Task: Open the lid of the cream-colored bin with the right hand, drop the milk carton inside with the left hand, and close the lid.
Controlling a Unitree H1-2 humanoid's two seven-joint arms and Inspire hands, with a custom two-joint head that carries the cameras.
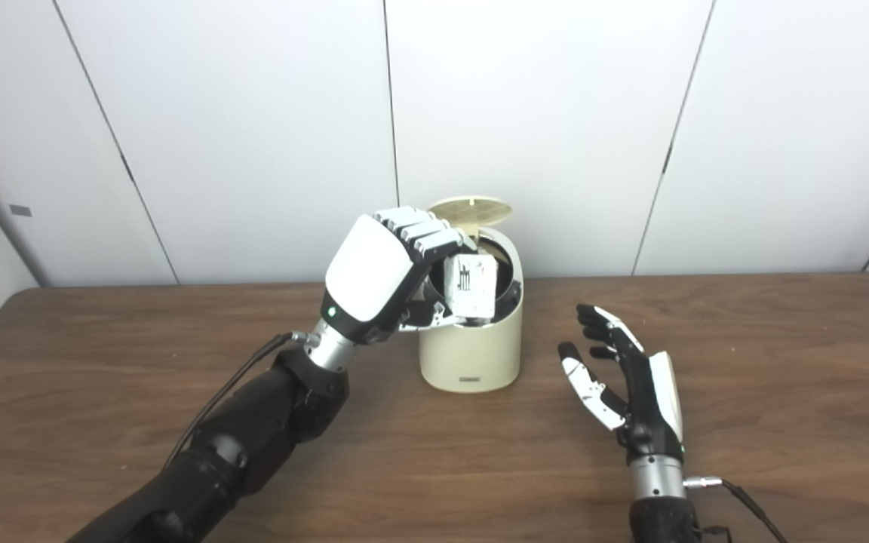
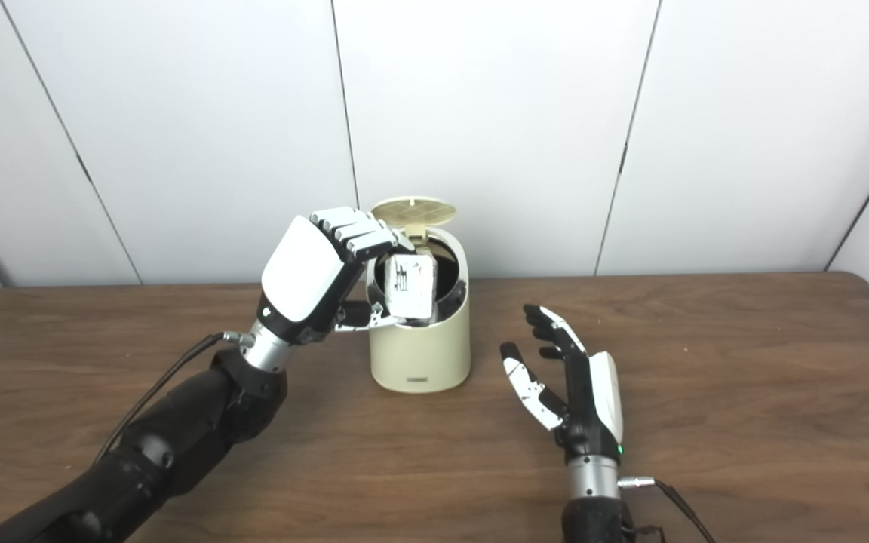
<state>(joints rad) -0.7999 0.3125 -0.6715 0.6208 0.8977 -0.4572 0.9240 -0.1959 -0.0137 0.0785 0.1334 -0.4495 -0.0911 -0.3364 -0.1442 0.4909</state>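
Note:
The cream-colored bin (image 1: 471, 354) stands upright near the middle of the table, its round lid (image 1: 471, 210) tipped up and back. My left hand (image 1: 378, 275) is shut on the white milk carton (image 1: 470, 288), holding it upright over the bin's dark opening, with its lower end just inside the rim. My right hand (image 1: 627, 377) rests to the right of the bin, open, palm turned toward it, touching nothing.
The brown wooden table (image 1: 781, 362) runs to white wall panels (image 1: 540, 113) close behind the bin. A cable (image 1: 744, 501) trails from the right wrist near the front edge.

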